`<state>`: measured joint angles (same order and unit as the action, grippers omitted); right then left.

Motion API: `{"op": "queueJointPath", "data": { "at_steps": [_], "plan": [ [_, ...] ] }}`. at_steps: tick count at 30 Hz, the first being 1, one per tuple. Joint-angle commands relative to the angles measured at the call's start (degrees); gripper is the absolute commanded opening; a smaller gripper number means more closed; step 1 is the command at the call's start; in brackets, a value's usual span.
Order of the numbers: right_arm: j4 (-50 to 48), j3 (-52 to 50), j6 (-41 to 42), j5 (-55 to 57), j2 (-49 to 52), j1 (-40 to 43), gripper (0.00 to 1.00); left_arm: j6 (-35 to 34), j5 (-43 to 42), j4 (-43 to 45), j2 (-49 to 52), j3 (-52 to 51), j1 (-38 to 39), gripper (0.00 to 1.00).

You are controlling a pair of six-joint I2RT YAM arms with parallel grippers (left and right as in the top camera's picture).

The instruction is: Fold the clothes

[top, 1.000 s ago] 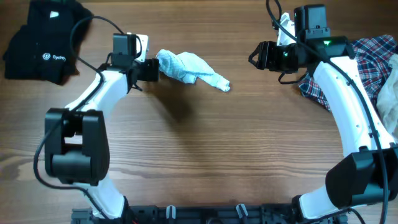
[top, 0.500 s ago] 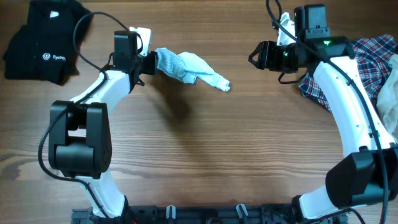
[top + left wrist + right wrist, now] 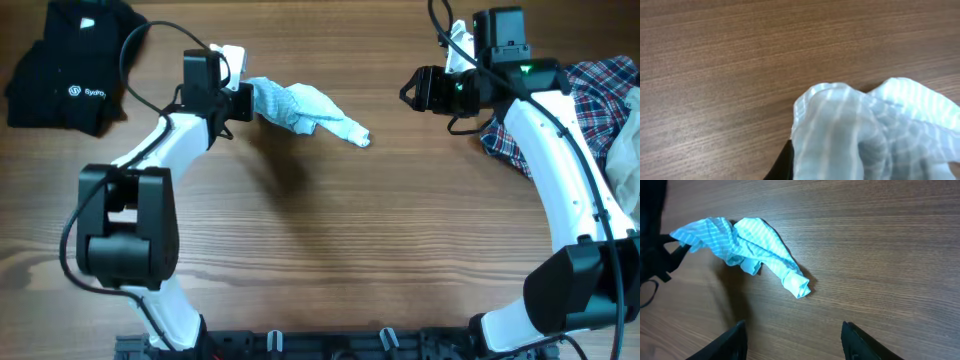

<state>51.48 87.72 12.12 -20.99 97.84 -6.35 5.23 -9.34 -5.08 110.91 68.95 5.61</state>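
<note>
On the wooden table (image 3: 330, 250) the black logo garments (image 3: 60, 65) sit folded and stacked at the far left corner, and the plaid shirt (image 3: 600, 95) and beige piece (image 3: 628, 160) are bunched at the right edge. The small pale-blue striped garment (image 3: 305, 108) lies crumpled at the far middle, its left end pinched in the closed left gripper (image 3: 243, 100). The right gripper (image 3: 410, 90) hangs apart from it, jaws spread and empty, so I judge this garment's folding barely begun, with flattening and every fold left.

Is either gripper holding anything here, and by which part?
The left gripper is shut on the small pale-blue striped cloth garment, pinching its bunched end nearest that arm. The right gripper is open and holds nothing.
</note>
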Motion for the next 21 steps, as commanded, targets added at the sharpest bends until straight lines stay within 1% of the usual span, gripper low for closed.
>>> {"op": "queueJointPath", "data": {
  "at_steps": [1,4,7,12,14,17,21],
  "plan": [
    [0.22,-0.44,-0.07,-0.98,-0.44,-0.22,0.60,-3.13,-1.16,-2.34,-11.43,0.09,0.42,0.04],
    [0.13,-0.44,0.00,-1.20,-0.44,-0.22,0.60,-3.85,-2.51,-4.39,-19.15,0.09,1.60,0.04],
    [0.26,-0.44,0.00,-1.20,-0.44,-0.22,0.60,-4.44,-3.28,-5.75,-27.10,0.09,4.92,0.04],
    [0.72,-0.44,-0.07,-2.05,-0.44,-0.22,0.60,-4.44,-2.78,-4.83,-36.24,0.09,15.85,0.04],
    [1.14,-0.44,-0.15,-2.01,-0.44,-0.22,0.60,-4.42,0.24,-3.15,-37.68,0.09,22.16,0.04],
    [2.05,-0.42,-0.17,-1.73,-0.46,-0.04,0.60,-4.04,6.29,-0.07,-37.11,0.09,30.34,0.04],
    [3.13,-0.42,-0.02,-0.83,-0.46,1.70,0.60,-3.67,15.80,3.82,-34.45,0.09,38.14,0.04]
  ]
}}
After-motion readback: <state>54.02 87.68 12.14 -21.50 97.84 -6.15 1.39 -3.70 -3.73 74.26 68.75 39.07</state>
